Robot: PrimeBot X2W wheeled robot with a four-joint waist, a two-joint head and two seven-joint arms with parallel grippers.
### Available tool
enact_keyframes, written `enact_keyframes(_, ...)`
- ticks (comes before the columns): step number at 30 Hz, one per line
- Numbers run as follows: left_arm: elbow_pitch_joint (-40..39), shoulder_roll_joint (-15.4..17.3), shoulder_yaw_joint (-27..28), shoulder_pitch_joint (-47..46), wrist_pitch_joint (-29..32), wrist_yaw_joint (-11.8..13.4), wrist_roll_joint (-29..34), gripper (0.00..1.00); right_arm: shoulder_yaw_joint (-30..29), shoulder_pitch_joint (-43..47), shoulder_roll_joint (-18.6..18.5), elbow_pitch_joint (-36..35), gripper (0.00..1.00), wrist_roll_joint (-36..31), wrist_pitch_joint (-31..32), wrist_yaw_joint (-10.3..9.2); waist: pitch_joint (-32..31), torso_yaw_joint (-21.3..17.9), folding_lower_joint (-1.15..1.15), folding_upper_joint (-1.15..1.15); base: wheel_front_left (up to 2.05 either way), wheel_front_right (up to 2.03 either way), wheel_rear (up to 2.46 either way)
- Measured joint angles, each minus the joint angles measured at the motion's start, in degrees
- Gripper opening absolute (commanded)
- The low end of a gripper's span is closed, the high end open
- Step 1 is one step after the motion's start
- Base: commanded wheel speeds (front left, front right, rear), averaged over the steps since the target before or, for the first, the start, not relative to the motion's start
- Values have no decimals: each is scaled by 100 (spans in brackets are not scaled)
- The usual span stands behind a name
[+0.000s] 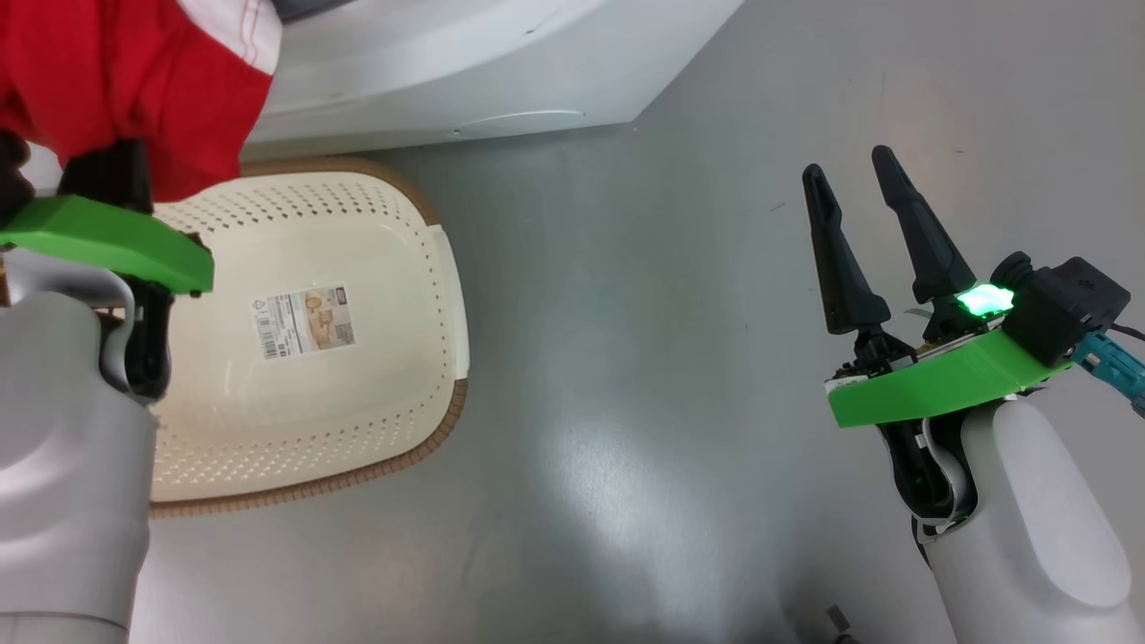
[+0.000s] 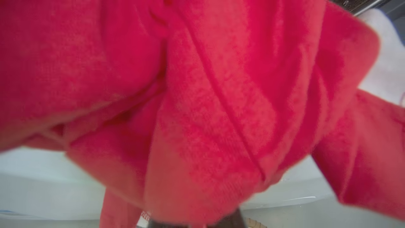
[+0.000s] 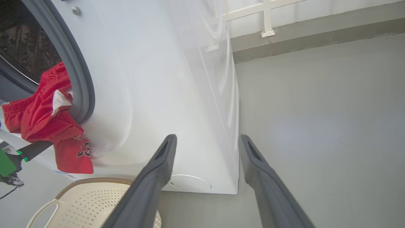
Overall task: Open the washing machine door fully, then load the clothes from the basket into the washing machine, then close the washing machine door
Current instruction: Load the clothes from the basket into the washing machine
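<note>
The red clothes [image 1: 116, 72] drape over my left gripper [image 1: 103, 170] at the upper left, above the cream basket [image 1: 358, 224], which holds just its label. The left wrist view looks into red cloth [image 2: 202, 95]. In the right wrist view the clothes [image 3: 47, 120] hang out over the grey seal [image 3: 79, 79] of the white washing machine [image 3: 158, 79]. The left gripper [image 3: 33, 149] is shut on their lower edge. My right gripper [image 1: 847, 163] stands open over bare floor, right of the machine [image 1: 447, 72]. The washing machine door is out of view.
The steel drum [image 3: 25, 41] shows dark behind the seal. The basket [image 3: 95, 202] sits on the grey floor [image 1: 671, 358] right in front of the machine. A wall base with a white rail [image 3: 269, 19] runs behind the machine's right side.
</note>
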Motion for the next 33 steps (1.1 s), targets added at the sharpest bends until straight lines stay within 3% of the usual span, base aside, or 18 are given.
enact_keyframes(23,-2034,-44,-8,656,-1,0,120,0,44,10,-23,67,100,0,0,0,-196,137,0,0,0,0,0)
enact_keyframes(33,-1421,49,-190,-377,153,0,108,0,146,11,-13,68,100,2,0,0,-198,38,0,0,0,0,0)
